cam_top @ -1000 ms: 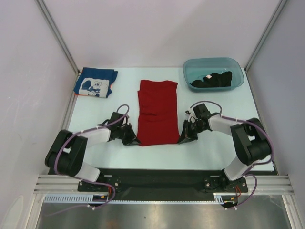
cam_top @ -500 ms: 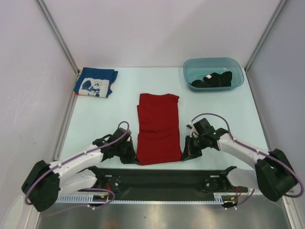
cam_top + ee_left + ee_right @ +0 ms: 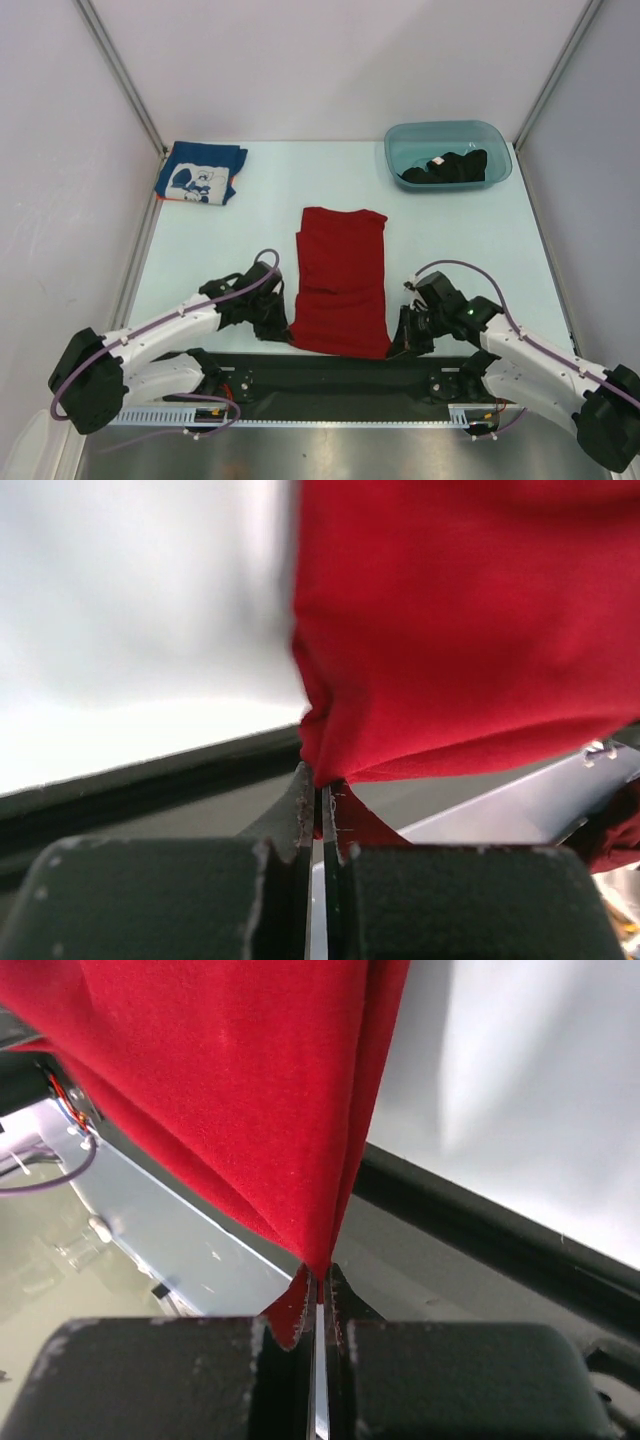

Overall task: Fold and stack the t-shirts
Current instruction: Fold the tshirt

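Clamping one near corner each of the red shirt [image 3: 340, 280], my left claw [image 3: 320, 792] and right claw [image 3: 320, 1278], both closed tight, have dragged it back until its hem overlaps the black rail [image 3: 330, 382]. Judgement: the cloth is staged for folding. The blue shirt [image 3: 200, 172] and black shirt [image 3: 447, 165] lie far beyond that rail.

The top camera looks down on the worktop [image 3: 450, 240] from the near side; both wrist cameras sit close on the red t-shirt [image 3: 342, 270] that it also shows.
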`<state>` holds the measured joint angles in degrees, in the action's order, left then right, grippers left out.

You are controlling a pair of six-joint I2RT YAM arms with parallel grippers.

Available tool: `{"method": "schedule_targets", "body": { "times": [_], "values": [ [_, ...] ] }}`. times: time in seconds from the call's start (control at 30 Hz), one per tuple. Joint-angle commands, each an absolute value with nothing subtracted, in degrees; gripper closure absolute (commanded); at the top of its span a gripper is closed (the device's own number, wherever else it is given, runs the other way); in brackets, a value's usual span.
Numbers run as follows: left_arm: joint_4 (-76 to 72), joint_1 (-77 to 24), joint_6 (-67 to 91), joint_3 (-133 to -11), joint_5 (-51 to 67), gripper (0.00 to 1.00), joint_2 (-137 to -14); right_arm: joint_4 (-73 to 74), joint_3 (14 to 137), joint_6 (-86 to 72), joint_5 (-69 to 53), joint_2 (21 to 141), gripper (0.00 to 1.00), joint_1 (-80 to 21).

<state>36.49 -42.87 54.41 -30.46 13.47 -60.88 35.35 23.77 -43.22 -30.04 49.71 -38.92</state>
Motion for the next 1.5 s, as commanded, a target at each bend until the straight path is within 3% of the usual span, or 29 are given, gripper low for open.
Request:
{"method": "schedule_targets", "body": {
  "times": [0.0, 0.13, 0.27, 0.47, 0.77, 1.17, 1.3, 1.4, 1.47],
  "values": [
    [44.63, -42.89, 47.82, -40.04, 7.21, 1.00, -60.91, 41.13, 27.15, -45.27, -27.87, 48.16, 1.00, -39.20],
    [48.60, -42.63, 43.43, -51.39, 3.43, 1.00, -65.80, 44.38, 38.90, -41.58, -24.97, 56.14, 1.00, -38.67],
    [51.50, -39.66, 37.20, -63.09, 1.76, 1.00, -74.06, 48.68, 55.23, -34.56, -23.55, 68.95, 1.00, -30.62],
    [47.90, -29.29, 29.10, -74.34, 7.29, 1.00, -87.50, 50.45, 71.96, -28.48, -24.70, 84.44, 1.00, -21.98],
    [46.76, -24.26, 22.76, -98.50, 13.71, 1.00, -108.71, 50.10, 91.04, -25.75, -26.98, 103.88, 1.00, -17.32],
    [43.86, -20.92, 23.90, -106.16, 18.02, 1.00, -120.14, 51.68, 105.45, -21.36, -31.11, 119.60, 1.00, -12.22],
    [44.92, -19.95, 23.99, -108.46, 17.05, 1.00, -122.78, 51.77, 110.63, -19.96, -32.78, 125.48, 0.94, -11.43],
    [43.42, -18.81, 24.87, -109.68, 17.75, 0.98, -125.06, 51.77, 114.33, -19.77, -32.78, 129.97, 0.92, -10.38],
    [42.98, -18.11, 25.05, -111.70, 17.67, 0.93, -126.99, 51.42, 116.62, -19.78, -33.05, 132.26, 0.92, -9.76]
  ]
}}
